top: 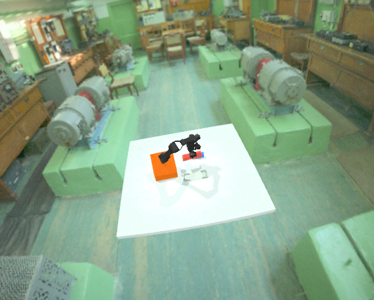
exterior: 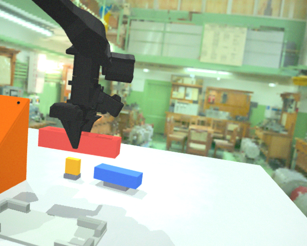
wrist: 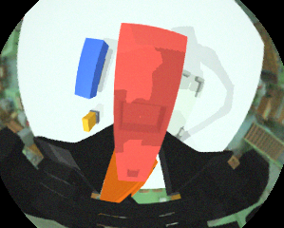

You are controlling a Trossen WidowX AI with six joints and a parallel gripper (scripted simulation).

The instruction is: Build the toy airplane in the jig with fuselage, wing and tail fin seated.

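Note:
The red fuselage (top: 187,157) (exterior: 100,144) (wrist: 142,71) hangs level in the air, its socket side up. My gripper (exterior: 80,139) (wrist: 138,125) is shut on it near its middle, one finger on each long side. The blue wing (top: 202,154) (exterior: 116,175) (wrist: 89,68) rests on a low grey stand. The yellow tail fin (exterior: 73,166) (wrist: 88,122) stands upright on a small grey stand beside it; it is hidden in the top view. The light grey jig (top: 195,175) (exterior: 23,222) (wrist: 186,106) lies on the table with its cradle empty. The tabs of wing and fin are hidden.
The orange block (top: 164,166) (exterior: 10,159) (wrist: 115,182) under the arm's base stands beside the jig and rises well above it. All of this is on the white table (top: 180,213) (exterior: 214,201). The wing and fin stand close together, away from the jig.

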